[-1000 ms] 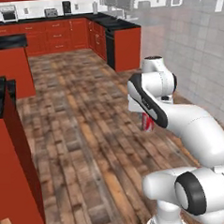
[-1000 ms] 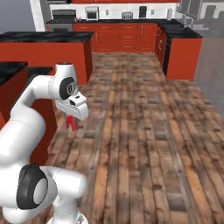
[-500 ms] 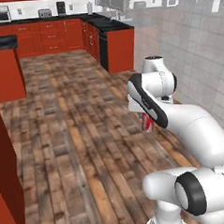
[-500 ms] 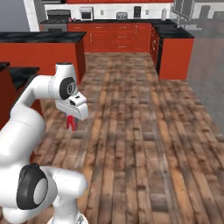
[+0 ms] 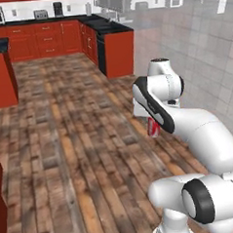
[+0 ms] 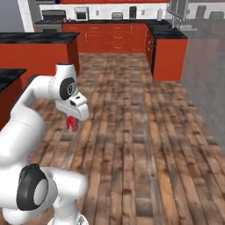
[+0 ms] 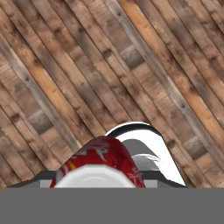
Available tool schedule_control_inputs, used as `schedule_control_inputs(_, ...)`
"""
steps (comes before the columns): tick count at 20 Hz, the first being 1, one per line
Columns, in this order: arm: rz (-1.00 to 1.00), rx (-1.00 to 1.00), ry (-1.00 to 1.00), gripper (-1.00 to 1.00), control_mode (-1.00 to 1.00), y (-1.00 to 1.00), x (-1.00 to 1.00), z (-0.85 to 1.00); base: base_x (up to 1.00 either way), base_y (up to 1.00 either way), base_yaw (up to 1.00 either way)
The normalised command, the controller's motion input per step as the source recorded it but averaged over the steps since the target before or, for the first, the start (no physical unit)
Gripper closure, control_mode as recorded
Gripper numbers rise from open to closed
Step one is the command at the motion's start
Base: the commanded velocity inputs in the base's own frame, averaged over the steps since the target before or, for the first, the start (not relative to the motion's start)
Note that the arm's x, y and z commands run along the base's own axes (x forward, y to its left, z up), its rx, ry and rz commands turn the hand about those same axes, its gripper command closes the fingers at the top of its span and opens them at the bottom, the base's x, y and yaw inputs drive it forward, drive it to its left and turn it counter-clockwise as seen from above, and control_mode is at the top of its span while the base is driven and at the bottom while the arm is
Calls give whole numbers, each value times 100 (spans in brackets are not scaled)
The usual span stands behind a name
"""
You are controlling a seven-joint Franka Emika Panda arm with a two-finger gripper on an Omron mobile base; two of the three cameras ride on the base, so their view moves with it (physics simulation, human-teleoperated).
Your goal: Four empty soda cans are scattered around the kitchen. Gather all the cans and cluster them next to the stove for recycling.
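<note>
Gripper [image 5: 153,131], clenched on the small red cylindrical soda can [image 5: 152,127] above the wood-plank floor [image 5: 66,141]: keep your grip firm and the can upright while driving toward the grey range [image 6: 52,19] far beyond the red island.

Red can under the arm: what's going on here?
The white arm is carrying a red can in its shut gripper, held tucked close under the arm above the wood floor, out in the open middle of the kitchen. The stove stands far off against the back wall, so the can is not yet delivered.
</note>
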Motion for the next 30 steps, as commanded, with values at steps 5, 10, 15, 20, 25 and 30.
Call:
schedule_control_inputs(5, 0, 0, 0, 100, 100, 0, 0, 0, 46, -47, 0)
schedule_control_inputs(10, 0, 0, 0, 100, 100, 0, 0, 0, 54, -39, 0)
schedule_control_inputs(15, 0, 0, 0, 100, 100, 0, 0, 0, 59, -34, 0)
schedule_control_inputs(20, 0, 0, 0, 100, 100, 0, 0, 0, 63, -28, 1)
schedule_control_inputs(25, 0, 0, 0, 100, 100, 0, 0, 0, 68, -21, 5)
schedule_control_inputs(30, 0, 0, 0, 100, 100, 0, 0, 0, 69, -11, 11)
